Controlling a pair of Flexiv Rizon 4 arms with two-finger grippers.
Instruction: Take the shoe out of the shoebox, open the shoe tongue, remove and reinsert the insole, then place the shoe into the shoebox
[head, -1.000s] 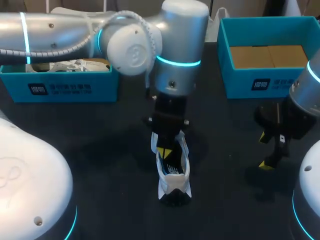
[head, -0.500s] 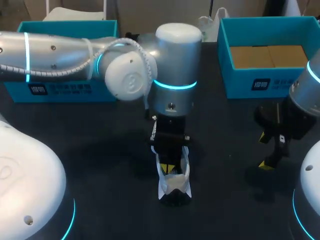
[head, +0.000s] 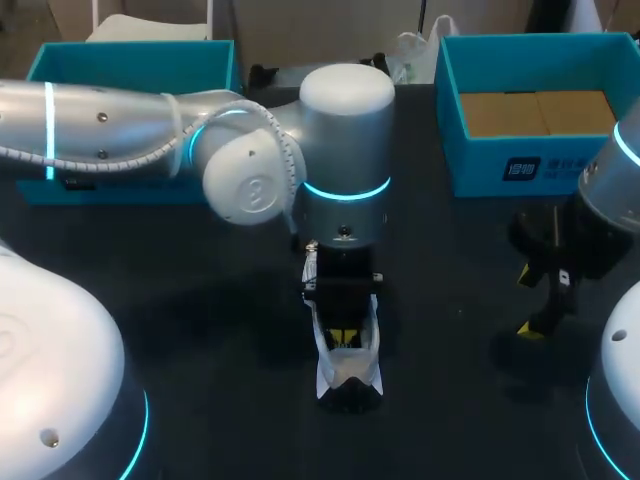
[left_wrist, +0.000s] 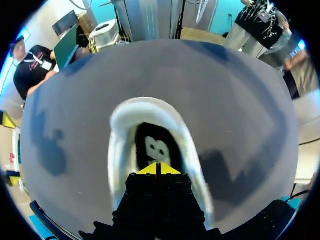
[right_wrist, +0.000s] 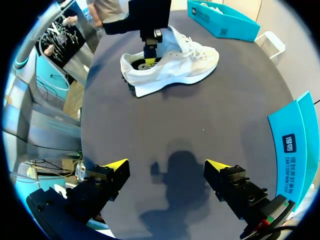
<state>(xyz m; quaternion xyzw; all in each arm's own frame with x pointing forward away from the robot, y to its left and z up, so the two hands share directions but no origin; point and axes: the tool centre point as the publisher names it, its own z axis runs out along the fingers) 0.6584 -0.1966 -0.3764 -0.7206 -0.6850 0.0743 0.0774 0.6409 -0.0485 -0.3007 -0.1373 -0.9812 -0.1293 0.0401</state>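
The white mesh-and-leather sneaker (head: 348, 368) stands upright on the dark matte counter (head: 200, 310), out of both teal cardboard shoeboxes (head: 545, 165). Its long axis runs away from us, with the rounded heel nearest and the toe hidden under our left arm. The left tool (left_wrist: 157, 169) comes straight down into the padded collar, its yellow tips pressed together over the black foam insole (left_wrist: 152, 146), on the toe side of its white mark. We cannot tell whether they nip the insole's edge. The lift turns on this: the insole lies flat along the shoe beneath the tips, so we judge a pull must go up and heelward. The right tool (right_wrist: 167, 167) hangs with fingers spread above bare counter, well apart from the shoe, whose side faces it. The upper looks soft and the sole firmer.
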